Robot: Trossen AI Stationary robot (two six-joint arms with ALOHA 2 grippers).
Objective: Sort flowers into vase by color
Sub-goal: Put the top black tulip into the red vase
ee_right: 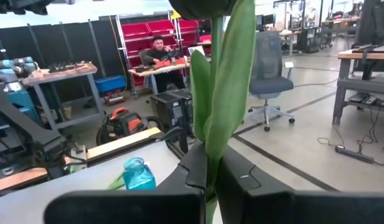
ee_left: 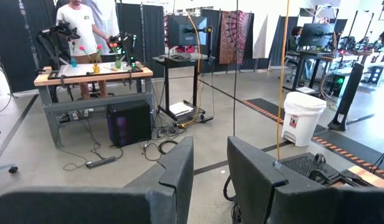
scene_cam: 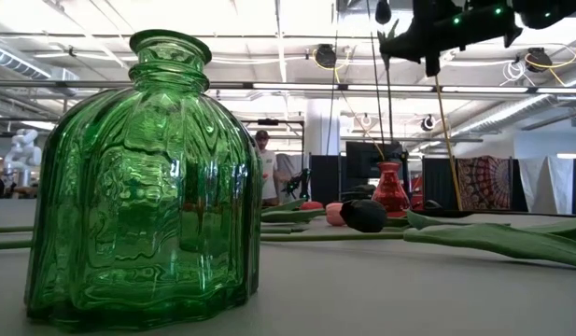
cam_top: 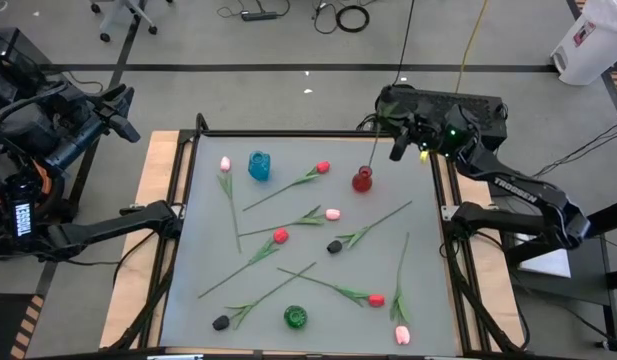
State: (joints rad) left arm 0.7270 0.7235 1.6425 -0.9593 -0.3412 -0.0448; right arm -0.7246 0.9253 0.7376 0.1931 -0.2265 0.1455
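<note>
I've got the right gripper [cam_top: 401,143], upper right, clamped on a dark-headed tulip [ee_right: 224,93] above the red vase [cam_top: 362,181]; next I'd let it go in that vase, imo; left gripper [cam_top: 125,108] parked open upper left.

— What sits closest to you?

— A green ribbed glass vase [scene_cam: 143,182], upright, filling the near left of my table [scene_cam: 381,289].

— And farther back?

— A small red vase [scene_cam: 391,192] with a thin stem rising out of it. My right gripper [scene_cam: 414,42] hangs above it, holding that stem up high.

— Anything lying flat?

— A black tulip head [scene_cam: 364,216], a pink one [scene_cam: 335,214] just beside it, and long green leaves [scene_cam: 498,238].
</note>
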